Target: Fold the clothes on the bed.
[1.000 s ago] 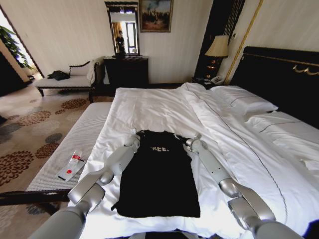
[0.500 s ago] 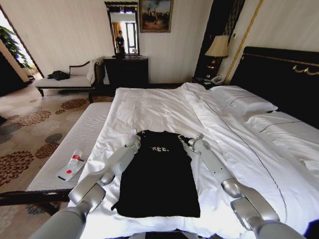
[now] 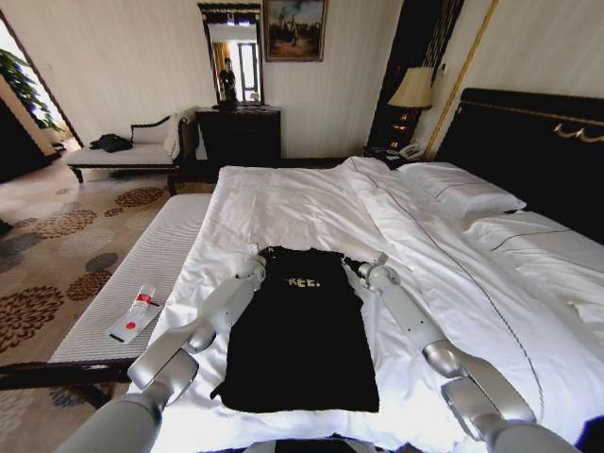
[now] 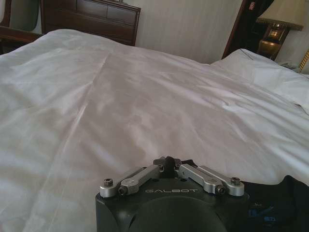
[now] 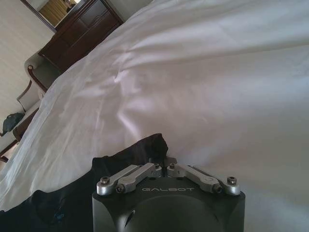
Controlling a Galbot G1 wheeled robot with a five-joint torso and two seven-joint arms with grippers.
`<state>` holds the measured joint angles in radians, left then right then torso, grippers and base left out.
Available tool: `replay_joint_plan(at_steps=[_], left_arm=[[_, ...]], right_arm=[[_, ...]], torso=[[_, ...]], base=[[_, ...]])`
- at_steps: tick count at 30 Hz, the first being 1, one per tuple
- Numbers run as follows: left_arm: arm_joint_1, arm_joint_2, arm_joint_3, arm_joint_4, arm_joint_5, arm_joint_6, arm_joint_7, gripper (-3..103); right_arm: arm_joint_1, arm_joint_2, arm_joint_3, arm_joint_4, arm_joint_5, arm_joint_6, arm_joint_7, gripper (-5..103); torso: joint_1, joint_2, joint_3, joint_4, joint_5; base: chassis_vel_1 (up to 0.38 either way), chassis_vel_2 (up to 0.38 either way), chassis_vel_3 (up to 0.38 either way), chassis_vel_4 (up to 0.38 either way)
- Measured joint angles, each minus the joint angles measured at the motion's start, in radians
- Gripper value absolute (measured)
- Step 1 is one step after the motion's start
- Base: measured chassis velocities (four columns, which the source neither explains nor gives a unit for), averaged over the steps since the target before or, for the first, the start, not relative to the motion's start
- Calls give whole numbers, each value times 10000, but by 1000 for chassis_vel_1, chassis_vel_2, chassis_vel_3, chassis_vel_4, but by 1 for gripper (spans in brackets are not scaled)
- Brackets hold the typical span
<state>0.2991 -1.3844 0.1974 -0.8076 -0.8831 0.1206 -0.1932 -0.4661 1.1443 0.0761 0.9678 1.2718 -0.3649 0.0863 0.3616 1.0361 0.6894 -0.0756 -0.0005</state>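
Head view: black T-shirt (image 3: 302, 335) lies flat, centre frame, on bed (image 3: 283, 203).
Left gripper (image 3: 253, 261): closed at shirt's left shoulder.
Right gripper (image 3: 366, 267): pinching right shoulder edge.

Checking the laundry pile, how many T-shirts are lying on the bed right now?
1: a black T-shirt lies flat on the white duvet near the bed's foot, between both arms. Others could be hidden.

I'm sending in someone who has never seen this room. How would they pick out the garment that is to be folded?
Look at the large bed with white bedding and a dark headboard. On its near end lies a black T-shirt, spread flat, between the left gripper and the right gripper at its shoulders. It is the one dark thing on the white duvet, with small white lettering across the chest.
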Motion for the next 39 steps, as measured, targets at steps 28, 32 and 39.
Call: replay_joint_plan(at_steps=[28, 32, 39], left_arm=[[-1682, 1165, -521, -970, -439, -464, 20, 0], [-2388, 959, -254, -133, -555, -505, 264, 0], [-3264, 213, 194, 1271, -656, -680, 639, 0]], right_arm=[[1976, -202, -834, 1574, -2340, 1542, 703, 0], [2392, -24, -1020, 1089, -2383, 1677, 700, 0], [2654, 286, -1187, 288, -2445, 1862, 570, 0]], torso=[[1, 1, 0, -1, -4], [0, 1, 1, 0, -2], [2, 0, 1, -5, 2]], base=[[0, 0, 0, 0], [0, 0, 0, 0], [0, 0, 0, 0]])
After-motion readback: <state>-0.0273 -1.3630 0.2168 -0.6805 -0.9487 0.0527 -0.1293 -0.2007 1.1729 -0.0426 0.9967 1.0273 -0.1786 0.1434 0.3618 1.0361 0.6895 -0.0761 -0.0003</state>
